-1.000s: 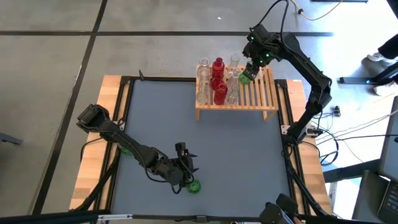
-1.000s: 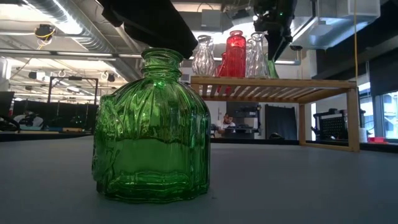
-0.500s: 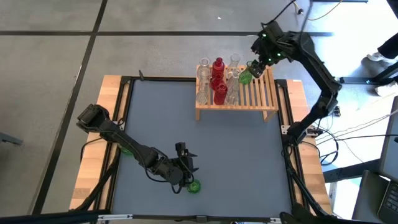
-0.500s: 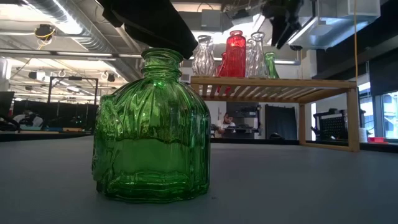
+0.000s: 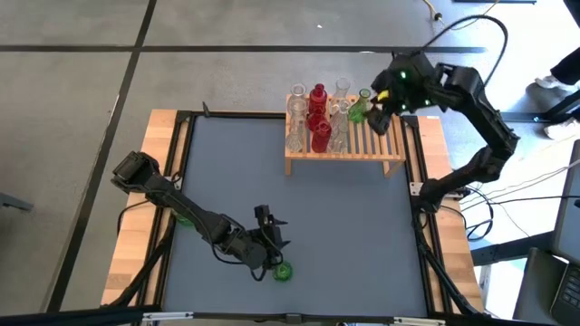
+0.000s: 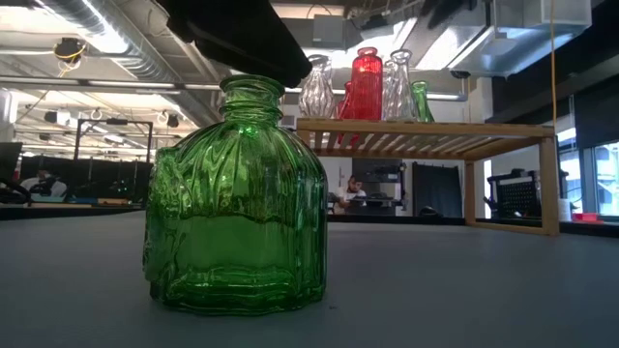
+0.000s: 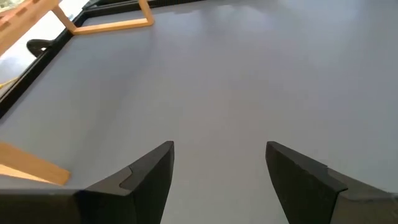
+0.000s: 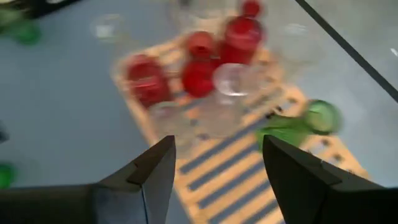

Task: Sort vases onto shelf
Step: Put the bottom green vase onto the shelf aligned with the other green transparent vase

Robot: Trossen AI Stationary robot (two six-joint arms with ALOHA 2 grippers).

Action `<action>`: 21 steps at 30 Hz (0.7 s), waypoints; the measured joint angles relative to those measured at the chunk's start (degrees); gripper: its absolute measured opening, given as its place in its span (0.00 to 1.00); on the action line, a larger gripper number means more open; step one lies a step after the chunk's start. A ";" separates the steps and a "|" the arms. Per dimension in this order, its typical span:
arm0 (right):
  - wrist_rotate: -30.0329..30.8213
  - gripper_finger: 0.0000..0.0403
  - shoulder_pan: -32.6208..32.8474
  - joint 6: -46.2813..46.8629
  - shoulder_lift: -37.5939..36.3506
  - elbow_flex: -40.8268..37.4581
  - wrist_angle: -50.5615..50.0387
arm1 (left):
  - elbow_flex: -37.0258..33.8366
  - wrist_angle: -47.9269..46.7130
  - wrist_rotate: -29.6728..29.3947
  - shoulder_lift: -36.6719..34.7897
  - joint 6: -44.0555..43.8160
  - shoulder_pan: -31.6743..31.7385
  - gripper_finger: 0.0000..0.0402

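The shelf (image 5: 345, 138) stands at about one o'clock on the grey table (image 5: 344, 226), its slatted top carrying a tight cluster of vases at its left half. On it I count three red vases (image 5: 318, 118), about four clear vases (image 5: 296, 122) (they overlap, so the number is rough), and one green vase (image 5: 359, 107) at the three o'clock side of the cluster, standing on the slats just beside the clear ones.

Off the shelf there are two more green ones: a squat green vase (image 5: 283, 271) upright on the table at about seven o'clock, filling the low view, and another green vase (image 5: 184, 218) partly hidden under the left arm near nine o'clock.

The right gripper (image 5: 388, 107) hangs above the shelf's far right end, just beside the green vase on the slats but apart from it — its jaws stand spread, nothing between them. The left gripper (image 5: 272, 243) sits low over the table immediately beside the squat green vase, at its eleven o'clock; its jaws are parted as well, with only bare grey table between them.
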 joint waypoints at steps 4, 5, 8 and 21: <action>2.73 0.56 10.42 3.43 -0.59 0.00 0.06 | 0.00 -0.09 -0.05 0.00 -0.06 -1.68 0.62; 3.76 0.56 12.99 4.75 -0.57 -0.01 0.07 | 0.00 -0.15 -0.03 0.00 -0.34 -2.11 0.62; 7.52 0.56 21.31 8.81 -0.63 -1.31 0.66 | 0.00 -0.25 -1.12 0.00 -1.93 -3.69 0.62; 18.47 0.56 53.79 21.32 -0.61 -17.90 15.99 | 0.00 -0.44 -4.49 0.00 -11.05 -12.64 0.62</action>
